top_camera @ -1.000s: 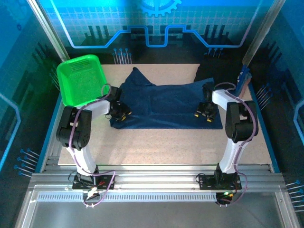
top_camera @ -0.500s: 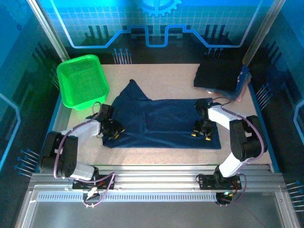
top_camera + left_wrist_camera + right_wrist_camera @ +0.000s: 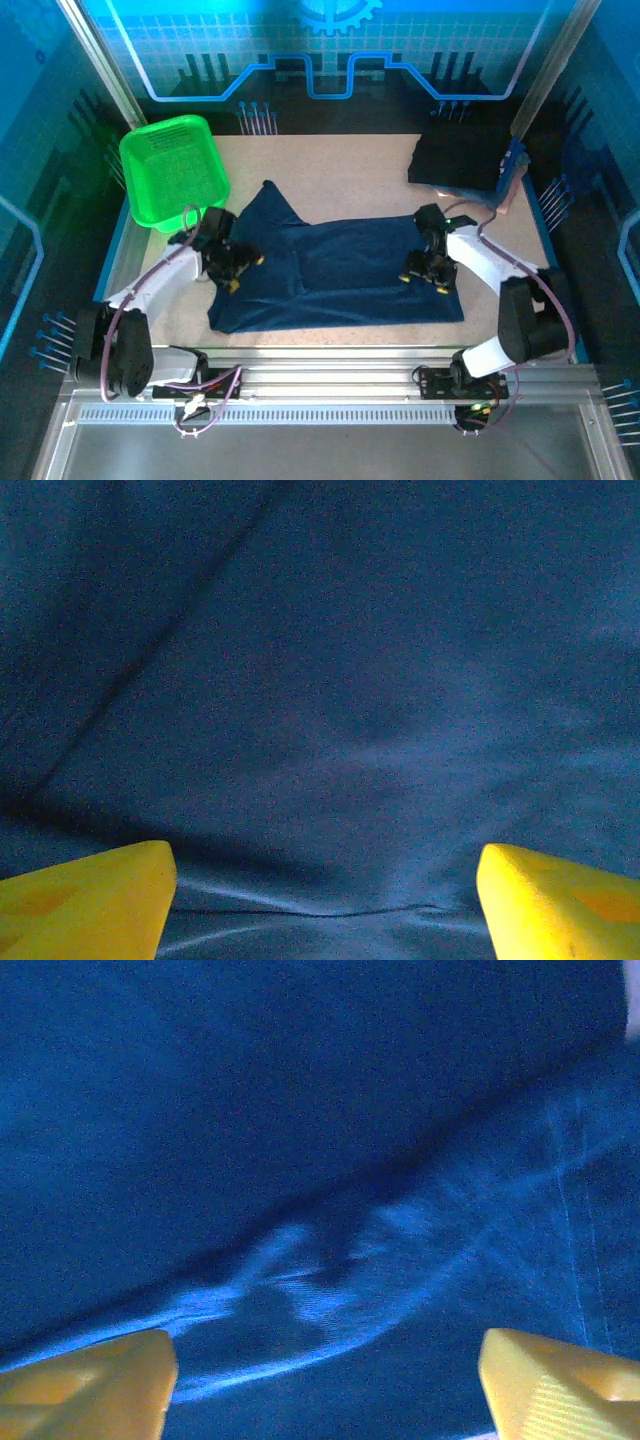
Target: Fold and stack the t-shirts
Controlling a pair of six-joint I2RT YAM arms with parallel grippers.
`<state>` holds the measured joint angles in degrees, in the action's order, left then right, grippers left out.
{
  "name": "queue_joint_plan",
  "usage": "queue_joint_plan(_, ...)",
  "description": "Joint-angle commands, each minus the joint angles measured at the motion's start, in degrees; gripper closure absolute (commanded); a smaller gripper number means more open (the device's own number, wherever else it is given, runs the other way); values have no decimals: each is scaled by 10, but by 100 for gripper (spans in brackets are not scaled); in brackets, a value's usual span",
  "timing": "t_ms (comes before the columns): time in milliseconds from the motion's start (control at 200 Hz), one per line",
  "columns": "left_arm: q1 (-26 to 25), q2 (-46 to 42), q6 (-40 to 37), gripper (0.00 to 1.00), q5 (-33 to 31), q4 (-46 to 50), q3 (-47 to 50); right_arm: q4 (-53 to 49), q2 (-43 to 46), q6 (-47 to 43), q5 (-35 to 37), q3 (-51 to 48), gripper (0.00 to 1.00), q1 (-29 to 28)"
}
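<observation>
A navy-blue t-shirt [image 3: 340,270] lies spread across the table's middle, one sleeve pointing up-left. My left gripper [image 3: 233,275] hovers over its left part, open; its yellow fingertips [image 3: 85,900] stand wide apart over smooth blue cloth [image 3: 350,680] with nothing pinched. Over the shirt's right part my right gripper [image 3: 428,277] is open too, yellow fingertips [image 3: 560,1385] set wide above a wrinkled ridge of cloth [image 3: 330,1280]. A folded near-black t-shirt [image 3: 455,160] rests at the back right.
A bright green mesh basket [image 3: 173,168] stands at the back left, close to the left arm. Bare table [image 3: 350,160] lies behind the navy shirt, and a strip of it in front of the hem.
Both grippers dragged the navy shirt toward the near edge, then opened and let the cloth go. The shirt now lies lower and flatter on the table.
</observation>
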<state>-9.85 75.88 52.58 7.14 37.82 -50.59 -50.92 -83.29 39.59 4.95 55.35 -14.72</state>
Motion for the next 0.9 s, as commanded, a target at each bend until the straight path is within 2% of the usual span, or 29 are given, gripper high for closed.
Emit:
queue_joint_plan(0, 3, 32, -36, 12, -19, 33, -128, 4, 70, -70, -35, 62, 10, -13)
queue_joint_plan(105, 12, 105, -50, 11, 5, 17, -220, 33, 113, -137, -50, 110, 0, -12)
queue_joint_plan(255, 24, 247, -60, 11, 53, -1, -328, 53, 108, -214, -103, 183, 0, 14)
queue_joint_plan(335, 37, 298, -25, 17, 89, -49, -324, 47, 73, -216, -151, 211, 0, 43)
queue_joint_plan(400, 43, 331, -9, 24, 96, -71, -322, 58, 48, -217, -179, 213, 0, 52)
queue_joint_plan(510, 50, 369, -4, 28, 95, -99, -329, 69, 16, -223, -204, 205, 0, 54)
queue_joint_plan(660, 55, 404, 3, 38, 110, -118, -347, 42, -17, -233, -194, 211, 0, 61)
queue_joint_plan(775, 58, 430, 2, 42, 107, -79, -365, 42, -24, -230, -161, 206, 0, 67)
queue_joint_plan(895, 60, 437, -8, 44, 104, -69, -363, 53, -31, -199, -161, 201, 1, 77)
